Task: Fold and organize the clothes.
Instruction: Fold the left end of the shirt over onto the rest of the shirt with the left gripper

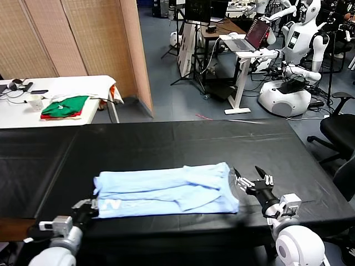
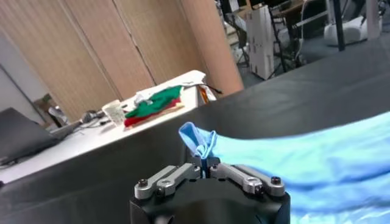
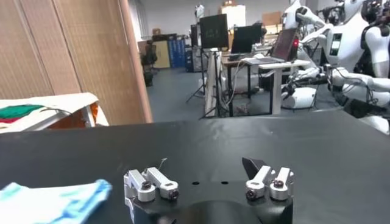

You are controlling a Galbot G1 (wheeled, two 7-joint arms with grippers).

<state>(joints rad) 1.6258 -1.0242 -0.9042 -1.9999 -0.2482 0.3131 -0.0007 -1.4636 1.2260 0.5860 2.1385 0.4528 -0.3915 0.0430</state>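
Note:
The clothes are one pale blue T-shirt [image 1: 166, 188], lying in a long folded strip across the front of the black table [image 1: 166, 144]. White lettering shows near the shirt's left end. My left gripper [image 1: 93, 205] sits at that near-left corner. In the left wrist view it [image 2: 204, 163] is shut on a raised pinch of the blue fabric [image 2: 198, 139], and the rest of the shirt [image 2: 317, 152] stretches away. My right gripper [image 1: 247, 173] stands open just off the shirt's right end. In the right wrist view it [image 3: 207, 176] holds nothing, with the shirt's edge [image 3: 55, 201] off to one side.
A white table [image 1: 66, 88] at the back left carries green and red folded garments [image 1: 65, 106] and a cup [image 1: 35, 102]. A wooden partition [image 1: 100, 39] stands behind it. Desks, white robots [image 1: 299, 50] and an office chair [image 1: 338, 130] fill the right side.

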